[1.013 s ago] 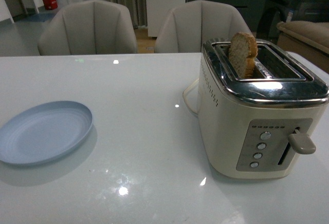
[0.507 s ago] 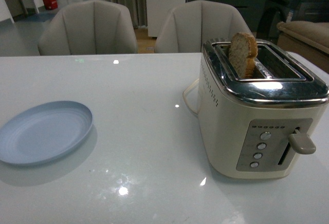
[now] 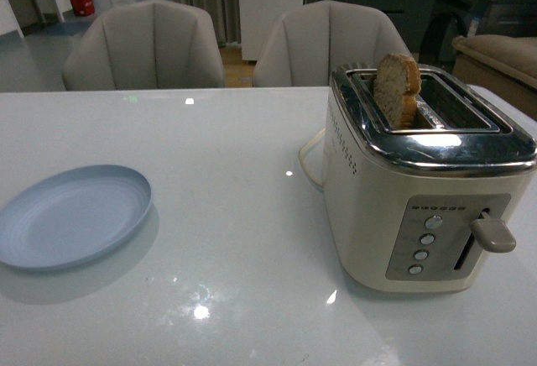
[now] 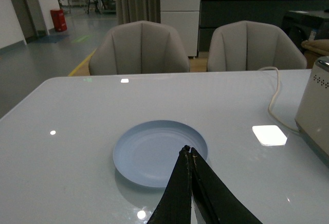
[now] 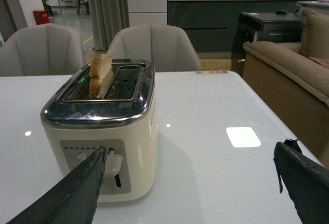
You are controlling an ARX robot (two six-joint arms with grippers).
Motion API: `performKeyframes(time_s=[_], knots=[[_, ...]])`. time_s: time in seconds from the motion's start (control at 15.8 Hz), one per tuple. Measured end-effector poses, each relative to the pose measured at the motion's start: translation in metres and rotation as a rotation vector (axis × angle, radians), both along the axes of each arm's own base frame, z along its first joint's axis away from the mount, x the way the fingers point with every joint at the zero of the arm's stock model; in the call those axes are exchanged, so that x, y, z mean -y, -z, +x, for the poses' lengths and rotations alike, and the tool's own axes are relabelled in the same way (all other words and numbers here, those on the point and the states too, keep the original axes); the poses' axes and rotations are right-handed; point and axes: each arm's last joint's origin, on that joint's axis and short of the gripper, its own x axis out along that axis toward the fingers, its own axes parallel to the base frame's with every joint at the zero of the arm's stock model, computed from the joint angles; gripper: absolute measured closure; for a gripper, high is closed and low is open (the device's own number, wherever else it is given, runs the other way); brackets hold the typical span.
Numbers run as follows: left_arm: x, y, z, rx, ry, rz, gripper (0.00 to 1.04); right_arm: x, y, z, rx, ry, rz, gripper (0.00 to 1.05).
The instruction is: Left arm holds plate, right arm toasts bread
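Neither arm shows in my front view. In the left wrist view my left gripper point(image 4: 188, 151) sits bottom centre, dark fingers pressed together at the tips, nothing between them. In the right wrist view my right gripper point(image 5: 193, 154) is spread wide, fingers at lower left and lower right corners.

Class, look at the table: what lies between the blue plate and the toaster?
Nothing: in the front view, only bare white tabletop with light reflections separates the plate from the toaster.
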Motion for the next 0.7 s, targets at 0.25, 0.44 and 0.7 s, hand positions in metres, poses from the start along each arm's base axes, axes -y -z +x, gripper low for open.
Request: performKeyframes(time_s=[0.25,0.44,0.7], knots=[[0.0000,-0.0002,0.0000,0.002,0.000,0.000,1.03,0.0000,0.0000,0.0000,0.000,0.000,0.000,0.06],[0.0000,-0.0001,0.0000,0.001,0.000,0.000,1.03,0.0000,0.0000,0.0000,0.000,0.000,0.000,0.06],[0.0000,-0.0001,0.0000,0.001,0.000,0.000,0.77,0.0000,0.0000,0.0000,0.000,0.000,0.000,0.06]])
